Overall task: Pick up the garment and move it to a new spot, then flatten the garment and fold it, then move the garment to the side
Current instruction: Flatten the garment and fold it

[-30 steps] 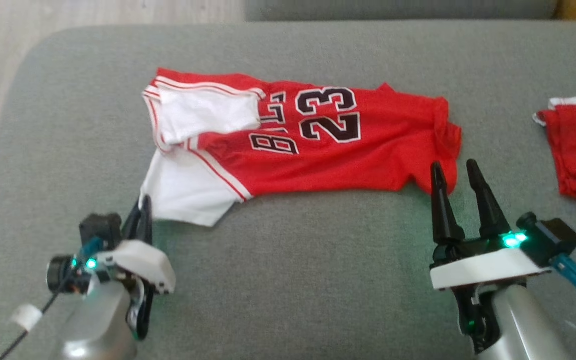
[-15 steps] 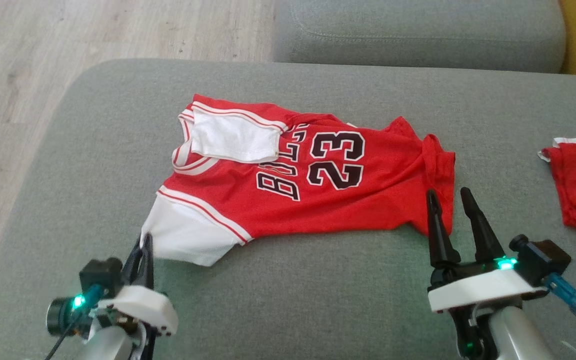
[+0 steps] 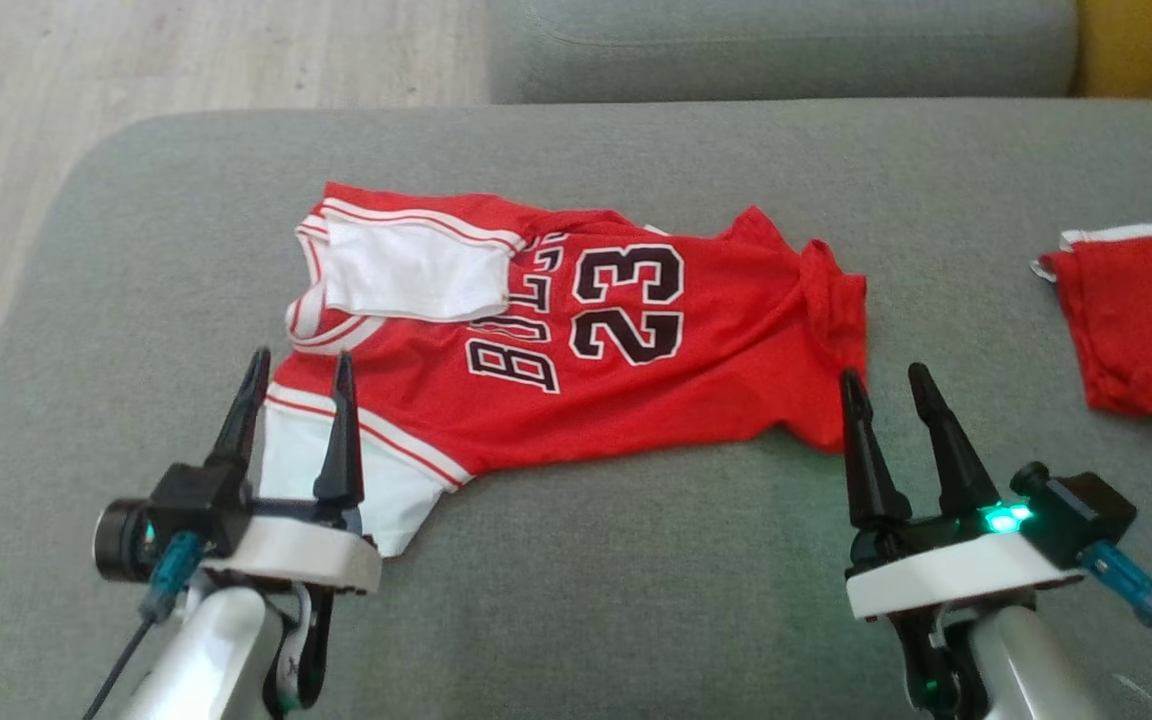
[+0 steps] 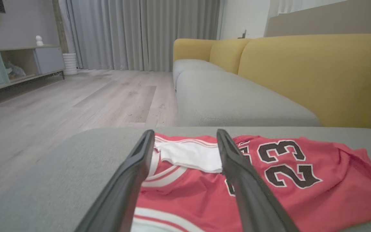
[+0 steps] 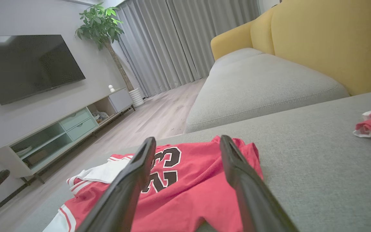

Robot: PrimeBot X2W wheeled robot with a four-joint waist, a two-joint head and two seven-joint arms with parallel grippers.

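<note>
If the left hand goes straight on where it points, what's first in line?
The open left hand points across the red-and-white number 23 jersey; that cloth comes first. Height above it is unclear, so it might skim over.

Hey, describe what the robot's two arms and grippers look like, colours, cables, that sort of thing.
Both match. The left gripper and right gripper each have two long, tapered black jaws on a white housing, mounted on a silver-grey forearm. A black camera sits at each wrist's outer side with a blue plug and a dark cable. A green light glows on the right gripper's housing.
</note>
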